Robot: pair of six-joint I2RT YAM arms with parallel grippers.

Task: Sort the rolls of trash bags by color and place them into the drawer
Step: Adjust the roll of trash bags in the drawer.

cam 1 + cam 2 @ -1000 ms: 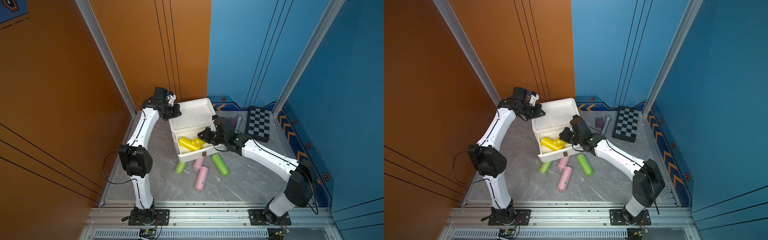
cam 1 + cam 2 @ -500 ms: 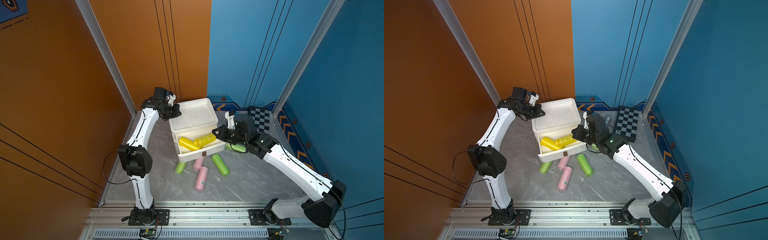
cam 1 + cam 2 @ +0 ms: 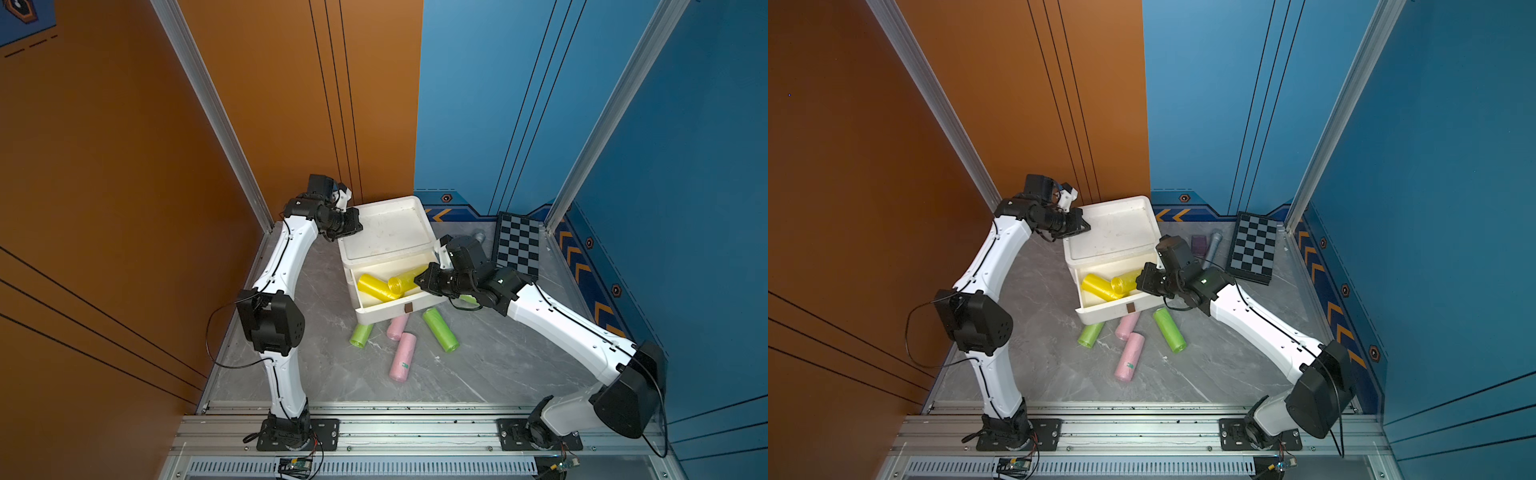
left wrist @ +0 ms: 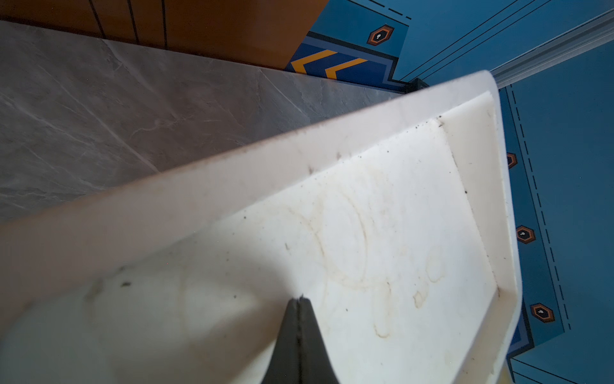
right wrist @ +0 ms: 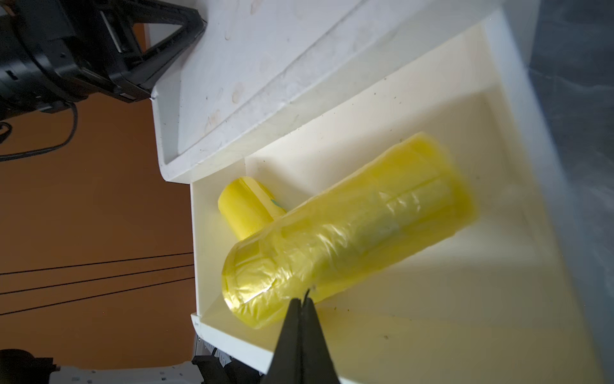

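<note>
In both top views the drawer [image 3: 386, 312] stands open with two yellow rolls [image 3: 376, 287] inside. The right tool [image 3: 419, 281] is at its side wall, close to them. The left tool [image 3: 353, 226] is at the back corner of the white top [image 3: 386, 232]. Green rolls [image 3: 440, 330] and pink rolls [image 3: 402, 357] lie on the worktop [image 3: 498, 353] in front.

In the left wrist view the left tool is shut tight and holds nothing.

In the right wrist view the right tool is shut and empty, its tip just beside the upper yellow roll [image 5: 349, 226].
</note>
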